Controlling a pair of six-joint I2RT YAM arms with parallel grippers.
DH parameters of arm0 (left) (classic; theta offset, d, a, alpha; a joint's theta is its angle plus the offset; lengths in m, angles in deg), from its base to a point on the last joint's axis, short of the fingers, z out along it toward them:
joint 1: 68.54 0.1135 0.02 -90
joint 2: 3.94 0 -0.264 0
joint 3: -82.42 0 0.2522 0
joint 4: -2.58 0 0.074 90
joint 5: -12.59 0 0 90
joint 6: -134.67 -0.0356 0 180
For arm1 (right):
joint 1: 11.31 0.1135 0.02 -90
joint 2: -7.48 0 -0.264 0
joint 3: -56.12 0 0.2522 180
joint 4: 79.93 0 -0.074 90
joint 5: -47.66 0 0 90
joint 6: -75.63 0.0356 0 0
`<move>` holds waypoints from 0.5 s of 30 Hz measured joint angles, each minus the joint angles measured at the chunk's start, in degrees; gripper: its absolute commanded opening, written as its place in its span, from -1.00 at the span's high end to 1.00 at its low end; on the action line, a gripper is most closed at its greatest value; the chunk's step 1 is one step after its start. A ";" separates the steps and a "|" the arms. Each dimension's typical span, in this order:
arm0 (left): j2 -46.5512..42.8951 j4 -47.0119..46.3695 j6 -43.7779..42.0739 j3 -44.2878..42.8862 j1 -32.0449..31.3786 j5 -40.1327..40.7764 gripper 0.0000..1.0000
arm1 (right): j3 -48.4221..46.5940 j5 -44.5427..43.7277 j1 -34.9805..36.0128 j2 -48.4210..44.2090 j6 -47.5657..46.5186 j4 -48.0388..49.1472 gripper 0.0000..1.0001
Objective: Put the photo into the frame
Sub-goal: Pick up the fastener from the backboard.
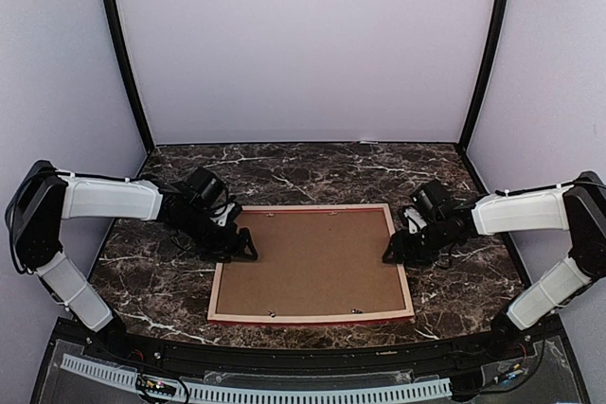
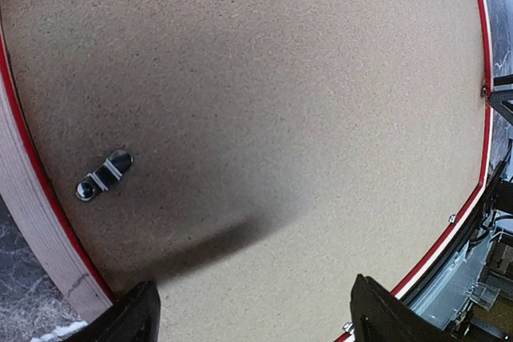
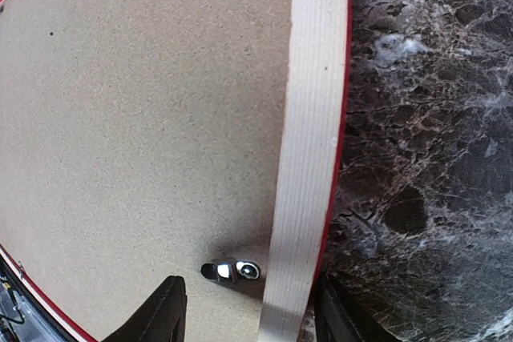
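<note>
The frame point(image 1: 312, 316) lies face down on the marble table, its pale wood back up and a thin red edge showing. A plain brown backing board point(image 1: 317, 262) fills it. The photo is hidden. My left gripper point(image 1: 237, 251) hovers open over the board's left edge; in the left wrist view its gripper point(image 2: 252, 318) stands wide above bare board point(image 2: 264, 102). My right gripper point(image 1: 396, 253) is at the frame's right rail. In the right wrist view this gripper point(image 3: 248, 318) is open and straddles the rail point(image 3: 309, 118), one finger over the board, the other over the marble.
Small metal turn clips sit on the board near the rails point(image 2: 103, 175) point(image 3: 231, 270), and more along the near rail point(image 1: 270, 311). Dark marble table point(image 3: 425, 118) surrounds the frame. Pale walls enclose the back and sides.
</note>
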State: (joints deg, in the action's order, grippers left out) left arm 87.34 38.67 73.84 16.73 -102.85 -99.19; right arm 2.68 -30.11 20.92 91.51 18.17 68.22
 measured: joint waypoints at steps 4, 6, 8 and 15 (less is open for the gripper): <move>-1.14 0.09 0.00 0.00 -0.02 0.48 -0.70 | 0.00 -0.04 0.00 -0.02 0.13 0.00 -0.12; -2.75 0.09 -0.02 0.07 -0.09 0.94 -0.70 | 0.00 -0.11 0.00 -0.15 0.15 -0.07 -0.12; -4.87 0.04 -0.07 0.33 -0.31 1.33 -0.71 | 0.00 -0.33 0.00 -0.57 0.13 -0.28 -0.13; -10.01 -0.33 -2.82 1.33 -5.62 1.92 -0.71 | 0.00 -0.46 0.02 -2.40 0.09 -0.83 -0.13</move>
State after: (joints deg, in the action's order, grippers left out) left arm 77.33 38.34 71.02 18.07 -108.47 -97.26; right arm 2.68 -30.57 20.94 89.10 18.25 67.39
